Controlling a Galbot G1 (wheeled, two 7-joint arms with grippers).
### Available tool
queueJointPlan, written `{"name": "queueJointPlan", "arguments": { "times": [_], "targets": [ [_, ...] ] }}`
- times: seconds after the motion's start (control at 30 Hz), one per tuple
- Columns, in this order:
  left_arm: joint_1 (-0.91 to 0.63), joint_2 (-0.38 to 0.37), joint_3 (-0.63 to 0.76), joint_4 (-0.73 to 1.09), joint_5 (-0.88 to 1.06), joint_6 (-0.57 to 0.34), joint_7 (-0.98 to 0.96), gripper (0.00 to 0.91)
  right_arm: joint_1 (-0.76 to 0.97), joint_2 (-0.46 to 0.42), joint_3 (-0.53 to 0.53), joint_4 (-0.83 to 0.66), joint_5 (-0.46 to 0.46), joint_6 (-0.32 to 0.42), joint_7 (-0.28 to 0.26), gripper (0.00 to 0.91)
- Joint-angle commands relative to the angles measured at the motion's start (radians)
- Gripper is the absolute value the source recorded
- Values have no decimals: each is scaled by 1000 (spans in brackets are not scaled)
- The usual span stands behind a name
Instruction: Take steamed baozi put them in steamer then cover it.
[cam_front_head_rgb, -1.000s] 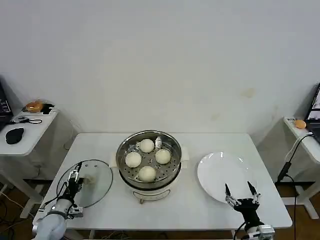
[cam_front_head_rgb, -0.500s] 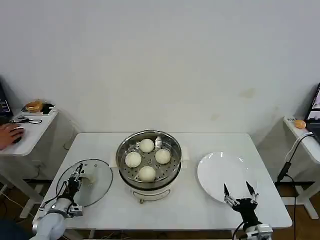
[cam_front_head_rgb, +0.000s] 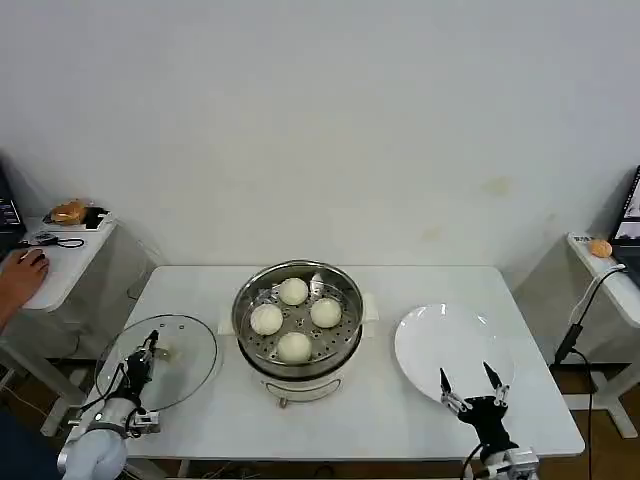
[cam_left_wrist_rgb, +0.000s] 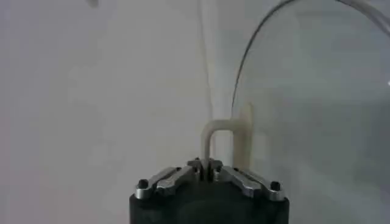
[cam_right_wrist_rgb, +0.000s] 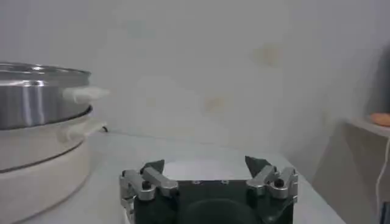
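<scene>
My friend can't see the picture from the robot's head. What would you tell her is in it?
Four steamed baozi sit in the open steamer mid-table. The left gripper is shut on the glass lid's handle at the left; the right gripper is open by an empty white plate.

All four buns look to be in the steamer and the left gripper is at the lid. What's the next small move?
Probably carry the glass lid away from the steamer. The four baozi sit on its tray, the pot is uncovered, and the left gripper is closed on the lid's handle. The right gripper waits open by the plate.
</scene>
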Motion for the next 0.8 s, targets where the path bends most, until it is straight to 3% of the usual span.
{"name": "queueJointPlan", "arguments": {
  "times": [0.03, 0.33, 0.6, 0.8],
  "targets": [
    [120, 5, -47, -233, -52, 118, 10, 0, 1, -20, -23, -2, 0, 0, -1, 907],
    [175, 26, -91, -486, -120, 349, 119, 0, 22, -57, -48, -8, -2, -4, -8, 907],
    [150, 70, -80, -570, -181, 428, 210, 0, 26, -56, -50, -13, -14, 0, -18, 907],
    [88, 102, 5, -630, -179, 476, 267, 0, 24, -45, -58, -8, -49, 3, -19, 907]
  ]
}}
